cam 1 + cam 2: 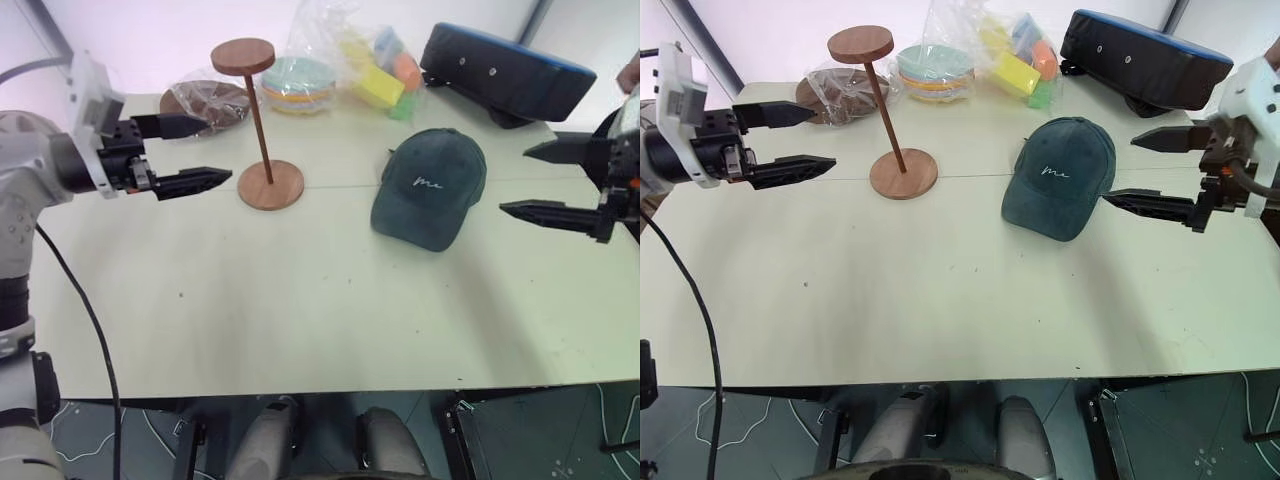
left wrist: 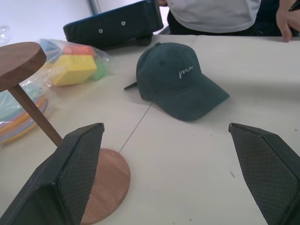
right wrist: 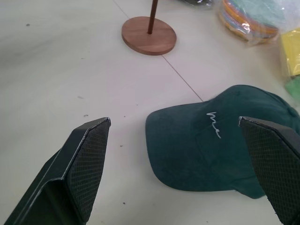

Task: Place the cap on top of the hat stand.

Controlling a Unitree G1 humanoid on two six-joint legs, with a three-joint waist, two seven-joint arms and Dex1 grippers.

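The dark grey-green cap [image 1: 430,185] lies on the table right of centre, brim toward the front, white script on its crown. To its left the reddish-brown hat stand [image 1: 260,110] stands upright with a bare top disc. My left gripper [image 1: 215,150] hovers open just left of the stand's base, pointing right. At the cap's right side my right gripper [image 1: 515,180] is open, its fingers aimed at the cap and apart from it. In the right wrist view the cap [image 3: 211,140] lies between and beyond the spread fingers. The left wrist view shows the stand [image 2: 33,112] and the cap [image 2: 178,84].
Along the table's far edge sit a brown round thing in clear plastic [image 1: 208,100], bagged coloured plates [image 1: 297,82], bagged coloured blocks [image 1: 385,75] and a dark blue padded case [image 1: 505,72]. A person [image 2: 213,14] stands at the table's right side. The front half of the table [image 1: 300,320] is bare.
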